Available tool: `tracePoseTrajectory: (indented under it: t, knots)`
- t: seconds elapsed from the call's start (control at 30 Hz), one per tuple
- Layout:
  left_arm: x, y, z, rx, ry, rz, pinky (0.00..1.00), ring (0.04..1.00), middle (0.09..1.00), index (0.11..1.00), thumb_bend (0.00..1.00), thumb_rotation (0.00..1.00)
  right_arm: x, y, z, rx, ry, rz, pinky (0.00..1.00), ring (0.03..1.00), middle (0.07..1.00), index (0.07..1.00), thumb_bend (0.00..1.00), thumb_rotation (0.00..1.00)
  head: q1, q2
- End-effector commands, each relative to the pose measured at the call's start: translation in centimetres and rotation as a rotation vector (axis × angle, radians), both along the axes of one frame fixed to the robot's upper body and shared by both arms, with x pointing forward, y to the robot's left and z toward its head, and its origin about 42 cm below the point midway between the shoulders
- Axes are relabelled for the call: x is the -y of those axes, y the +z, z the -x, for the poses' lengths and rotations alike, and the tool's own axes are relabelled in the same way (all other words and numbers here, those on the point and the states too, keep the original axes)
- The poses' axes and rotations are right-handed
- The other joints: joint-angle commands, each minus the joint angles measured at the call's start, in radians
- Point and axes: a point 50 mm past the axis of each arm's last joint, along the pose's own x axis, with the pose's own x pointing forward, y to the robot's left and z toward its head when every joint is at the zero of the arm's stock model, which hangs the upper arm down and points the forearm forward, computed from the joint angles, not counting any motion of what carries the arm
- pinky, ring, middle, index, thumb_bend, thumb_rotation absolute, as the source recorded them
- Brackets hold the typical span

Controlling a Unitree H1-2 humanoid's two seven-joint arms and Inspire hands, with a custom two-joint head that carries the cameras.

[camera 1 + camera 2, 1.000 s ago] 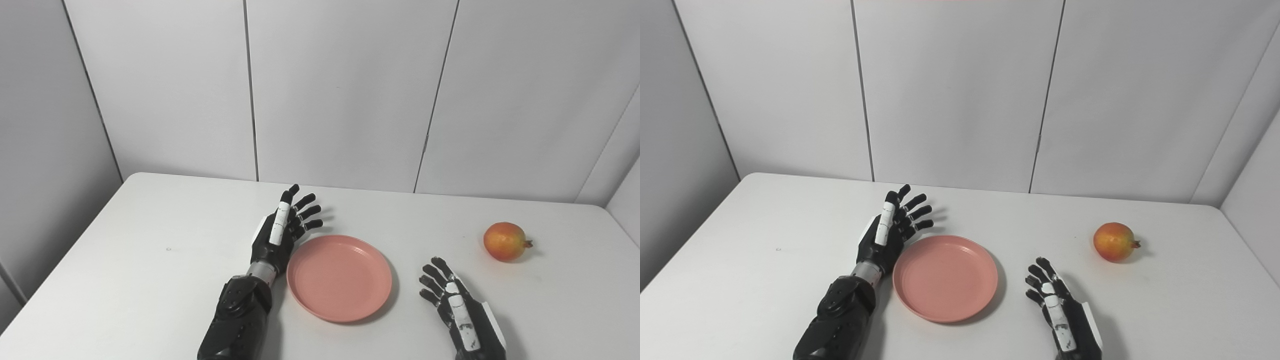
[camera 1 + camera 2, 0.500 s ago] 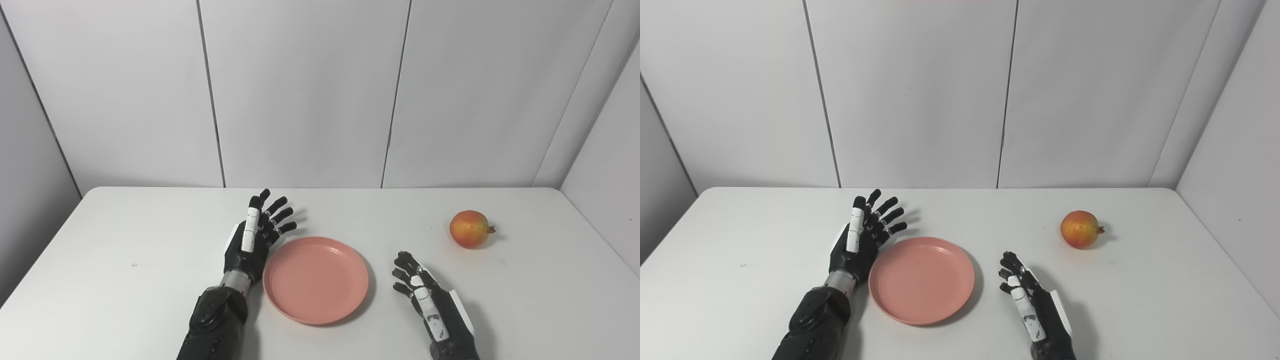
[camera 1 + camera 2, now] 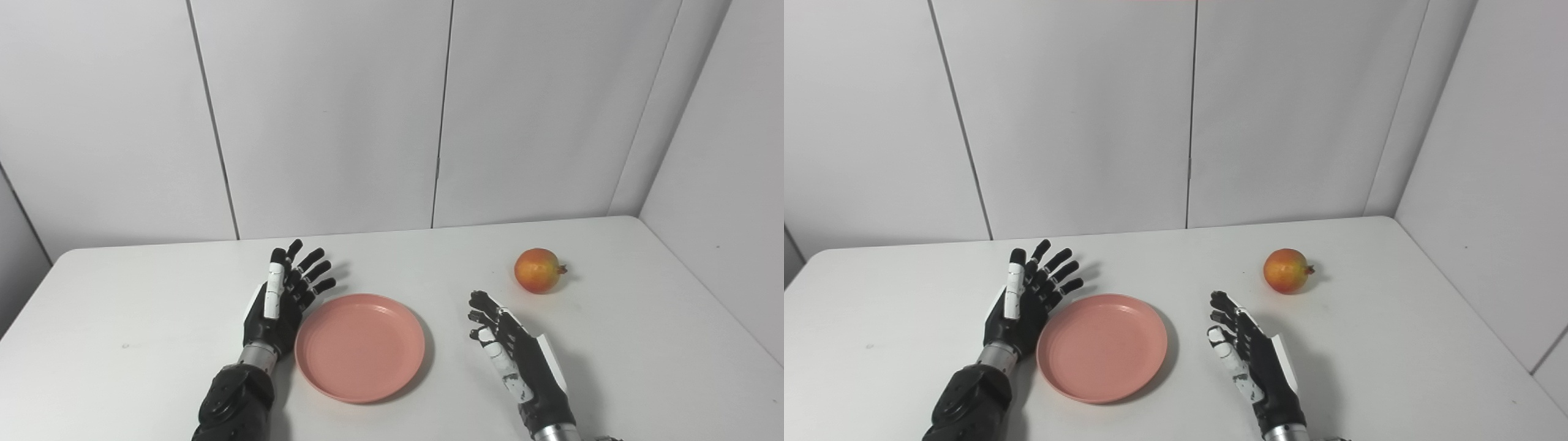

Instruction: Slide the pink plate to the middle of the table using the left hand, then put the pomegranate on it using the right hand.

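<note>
Nothing done yet, by the look of it: pink plate (image 3: 360, 348) lying flat near mid-table (image 3: 122, 367), nothing on it. Left hand (image 3: 278, 304) just beside its rim at nine o'clock, fingers spread, holding nothing; contact hard to tell. To do: fetching the pomegranate (image 3: 536, 271), sitting well apart at two o'clock from the plate. Right hand (image 3: 511, 352) between the two, fingers apart, empty. Round fruit, orange-red with a yellowish patch, small crown pointing to three o'clock; likely to roll.
</note>
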Motion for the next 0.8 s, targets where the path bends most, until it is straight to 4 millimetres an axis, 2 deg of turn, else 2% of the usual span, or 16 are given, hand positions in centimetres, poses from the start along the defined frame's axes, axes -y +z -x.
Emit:
tracePoseTrajectory:
  t: [0.0, 0.2, 0.4, 0.6, 0.77]
  knots:
    - [-0.7, -5.2, 3.5, -0.133, 0.007, 0.014, 0.72, 0.839, 0.859, 0.965, 0.98, 0.81, 0.3, 3.1, -1.2, 0.143, 0.005, 0.021, 0.74, 0.837, 0.859, 0.848, 0.79, 0.88, -0.005, -0.004]
    - [-0.6, -5.6, 3.6, -0.144, 0.012, 0.027, 0.72, 0.839, 0.852, 0.972, 0.96, 0.82, 1.1, 4.9, -2.3, 0.18, -0.017, 0.103, 0.74, 0.83, 0.851, 0.845, 0.8, 0.85, -0.008, -0.014]
    - [-0.6, -5.9, 3.6, -0.146, 0.01, 0.031, 0.72, 0.849, 0.86, 0.974, 0.96, 0.82, 1.7, 6.8, -3.6, 0.23, -0.032, 0.239, 0.73, 0.821, 0.848, 0.834, 0.77, 0.87, -0.012, -0.023]
    - [-0.6, -6.0, 3.7, -0.142, 0.004, 0.042, 0.73, 0.853, 0.87, 0.981, 0.95, 0.83, 2.2, 8.4, -4.8, 0.261, -0.051, 0.36, 0.75, 0.8, 0.824, 0.825, 0.8, 0.88, -0.012, -0.024]
    - [-0.5, -6.2, 3.9, -0.144, 0.006, 0.05, 0.74, 0.846, 0.872, 0.983, 0.94, 0.82, 3.0, 10.0, -5.8, 0.282, -0.069, 0.444, 0.79, 0.829, 0.841, 0.83, 0.82, 0.88, -0.002, -0.034]
